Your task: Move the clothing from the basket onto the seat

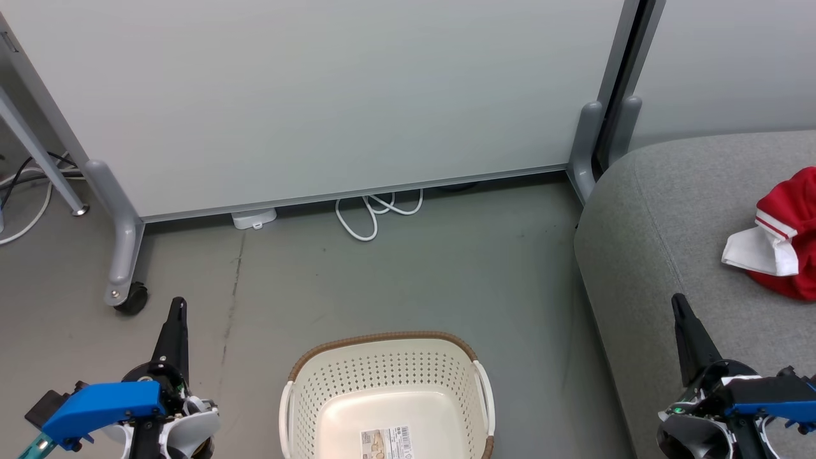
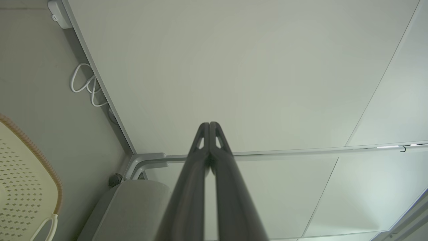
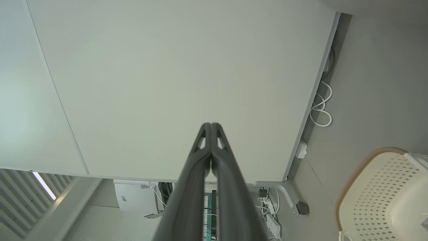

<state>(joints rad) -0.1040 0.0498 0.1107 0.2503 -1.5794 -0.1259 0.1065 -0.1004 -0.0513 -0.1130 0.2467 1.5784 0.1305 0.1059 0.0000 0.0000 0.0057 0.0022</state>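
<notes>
Clothing: a red-and-white bundle (image 1: 787,236) lies crumpled on the seat (image 1: 663,255), well in from its rounded left edge and cut off by the head view's right border.
Basket: the basket (image 1: 382,336) stands on the floor just beside the seat's left edge; the part of its bottom in view holds only a label (image 1: 387,444). Its near end falls below the picture.
Step in hand: judged from this, the transfer is at or near its end, and the job now is a check rather than a grab.
Doing it well: tip the head down to clear the hidden near end of the basket before calling it done. If a garment is there, come in from above the middle and pinch a raised fold, clear of the perforated wall and handles.
Left claw: the left claw (image 1: 178,306) has its fingers pressed together and holds nothing; it is raised over the floor to the basket's left, pointing at the partition.
Right claw: the right claw (image 1: 677,303) is likewise closed tip to tip and empty, poised over the seat's near edge, short of the clothing.
</notes>
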